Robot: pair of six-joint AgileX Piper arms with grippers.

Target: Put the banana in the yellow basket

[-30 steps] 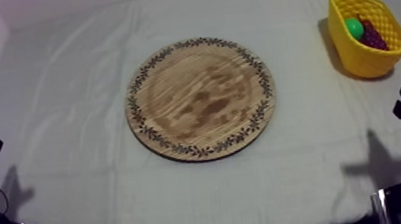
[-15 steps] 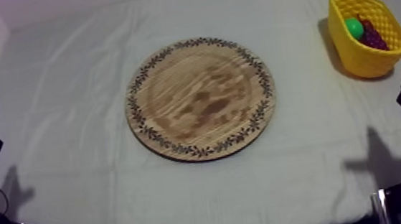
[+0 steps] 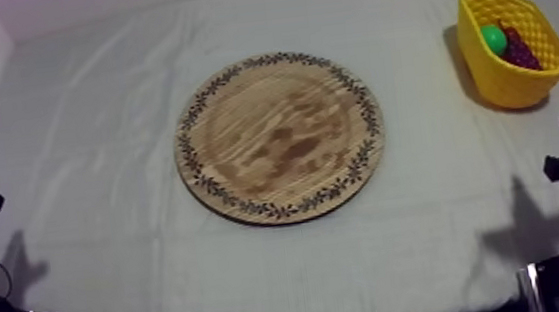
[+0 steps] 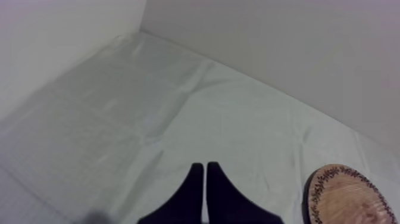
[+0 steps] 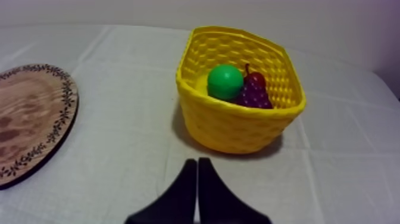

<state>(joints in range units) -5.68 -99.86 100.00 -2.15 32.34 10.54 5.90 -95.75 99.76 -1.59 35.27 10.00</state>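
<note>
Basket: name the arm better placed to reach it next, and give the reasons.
Right. The basket stands on that side, just ahead of the right hand; the left hand rests over cloth on the board's far side.

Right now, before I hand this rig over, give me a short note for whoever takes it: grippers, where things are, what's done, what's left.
Left gripper: jaws shut on nothing, parked beside the board.
Right gripper: jaws shut on nothing, facing the basket.
The board has no fruit on it. The basket holds a green fruit and grapes; I cannot tell whether the banana lies under them.
Left to do: find the banana, checking the basket first.
</note>
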